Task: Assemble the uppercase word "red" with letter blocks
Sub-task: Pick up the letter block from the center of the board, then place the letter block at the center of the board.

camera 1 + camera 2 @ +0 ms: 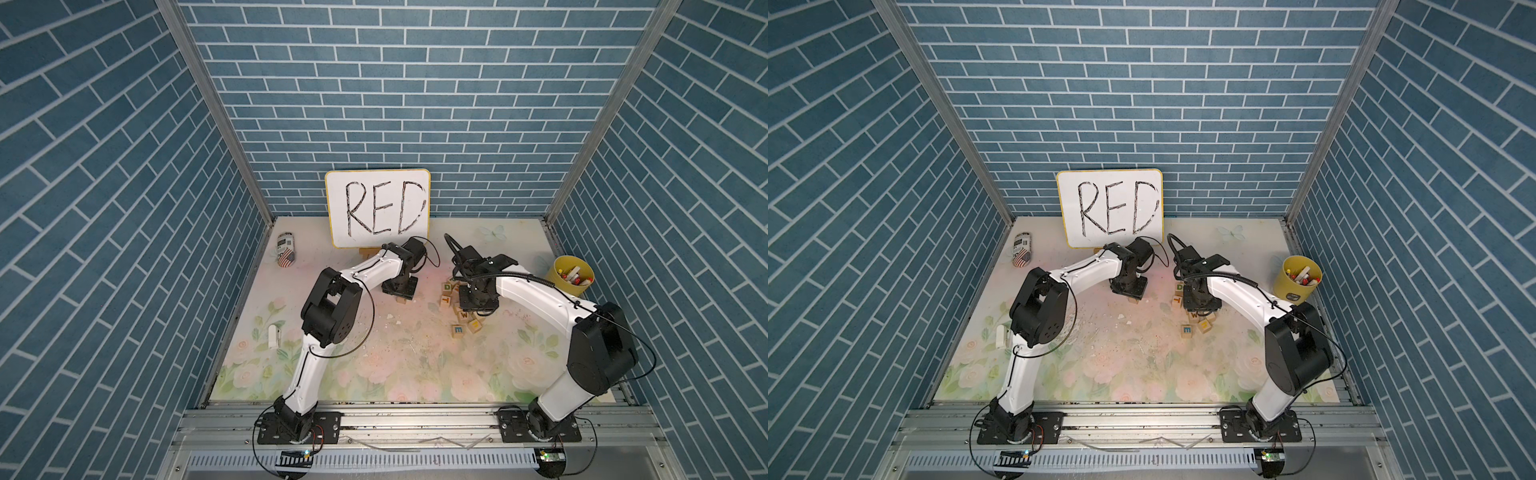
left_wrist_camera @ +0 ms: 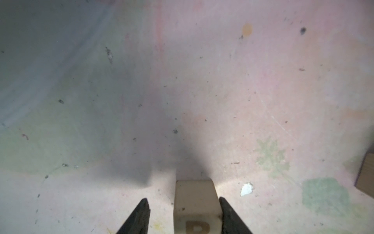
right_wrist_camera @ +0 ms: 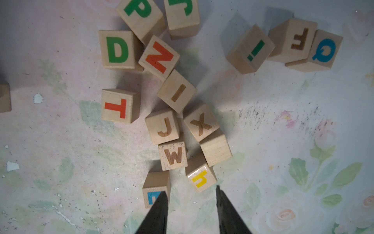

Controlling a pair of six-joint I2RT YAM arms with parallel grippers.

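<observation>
The left tool (image 2: 182, 199) straddles a brown-lettered block (image 2: 195, 198) on the bench (image 2: 202, 81), just in front of the RED whiteboard (image 1: 377, 208). One finger touches it and the other stands off, so it is not clamped. Its letter is cut off. The right tool (image 3: 190, 189), narrow and empty, hangs over the pile off the whiteboard's D end, where the green D block (image 3: 118, 49) and blue E block (image 1: 458, 330) lie.

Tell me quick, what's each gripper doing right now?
Left gripper: open, fingers either side of a wooden letter block, one finger not touching.
Right gripper: open, empty, above the block pile.
</observation>
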